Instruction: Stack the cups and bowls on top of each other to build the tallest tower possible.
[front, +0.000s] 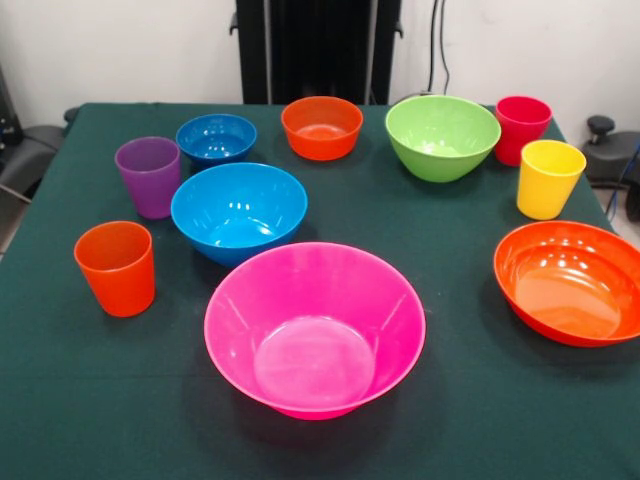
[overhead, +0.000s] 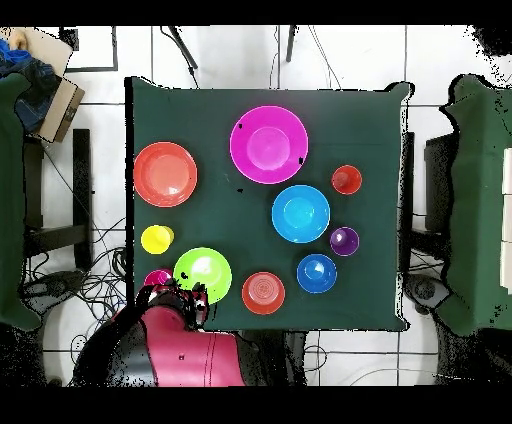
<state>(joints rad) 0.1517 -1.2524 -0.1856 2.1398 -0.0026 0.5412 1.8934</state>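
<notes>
Nothing is stacked; every piece stands apart and upright on the green tablecloth (front: 450, 400). Bowls: large pink (front: 315, 330) (overhead: 268, 144), large blue (front: 238, 210) (overhead: 300, 213), small blue (front: 216, 138), small orange (front: 321, 127), green (front: 442, 135) (overhead: 202, 274), wide orange (front: 570, 282) (overhead: 165, 174). Cups: orange (front: 116, 267), purple (front: 148, 176), red (front: 522, 128), yellow (front: 548, 177). The red and black arm (overhead: 180, 345) is drawn back over its base, partly above the red cup (overhead: 157, 279). Its gripper shows only in the overhead view.
The robot's black pedestal (front: 318, 50) stands behind the table's far edge. Other tables with green covers (overhead: 480, 200) flank the table in the overhead view. A box with cloth (overhead: 40, 90) sits on the floor off one corner.
</notes>
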